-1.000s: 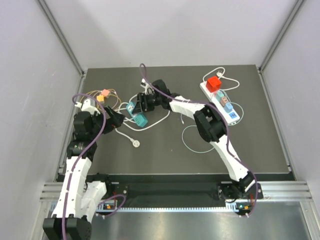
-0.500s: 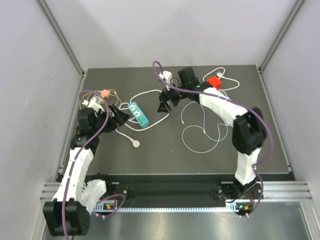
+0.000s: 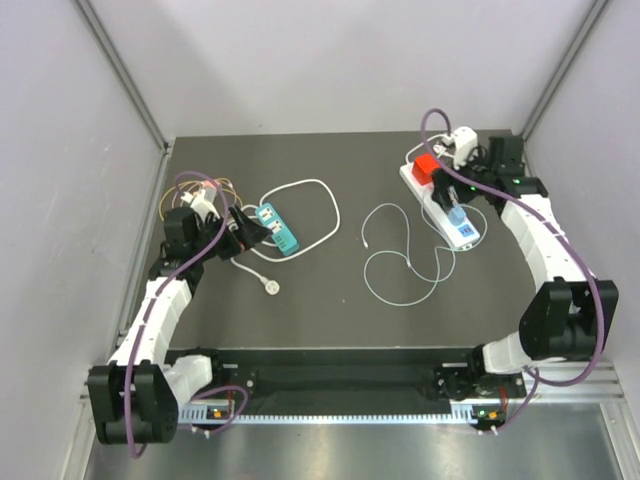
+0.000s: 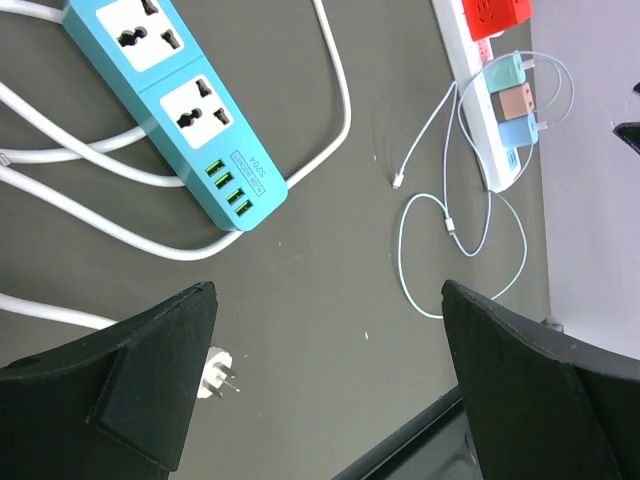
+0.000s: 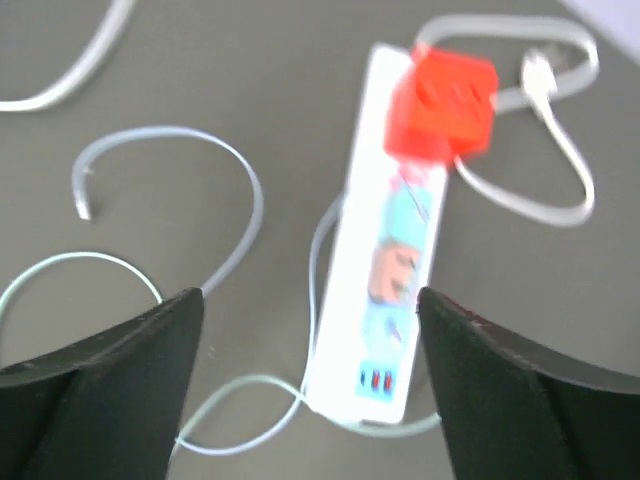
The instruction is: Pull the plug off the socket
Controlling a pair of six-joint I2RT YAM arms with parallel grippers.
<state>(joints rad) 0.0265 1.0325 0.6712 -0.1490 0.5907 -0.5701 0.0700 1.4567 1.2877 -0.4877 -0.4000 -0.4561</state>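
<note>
White power strip (image 3: 440, 195) is the target. It lies on the far right of the bench (image 3: 330, 310), angled, with its cord looped behind it. Every plug on it is seated, so nothing is pulled yet.

What changed in the last second:
- right gripper (image 3: 447, 183) was over by the teal strip (image 3: 278, 228) on the left, crossed mid-bench, and now hangs above the white strip
- its jaws have gone from part-closed to wide open and hold nothing
- left gripper (image 3: 255, 228) has opened fully too, is empty, and sits just beside the near end of the teal strip
- teal strip shifted slightly and now lies free on the bench, with its loose white plug (image 3: 270, 286) nearby

Right wrist view is motion-blurred. The gripper (image 5: 307, 300) straddles the near half of the white strip (image 5: 345, 330), well above it with no contact. The red cube plug (image 5: 443, 105) is at the strip's far end, with a teal one (image 5: 415, 215) and a pinkish one (image 5: 395, 270) closer in. The left wrist view shows a row of teal (image 4: 505, 72), brown (image 4: 513, 100) and blue (image 4: 518, 132) plugs. Thin pale cables (image 3: 400, 270) trail from that row onto the bench.

Read: the sideshow at the teal strip looks finished, and this is the approach phase on the real target. I can't tell which plug is meant. The next step is to pick one, descend and centre the jaws on it. The strip is light and unanchored, so I expect it to lift with the plug unless the other arm pins it. The left arm is well apart from it right now.
</note>
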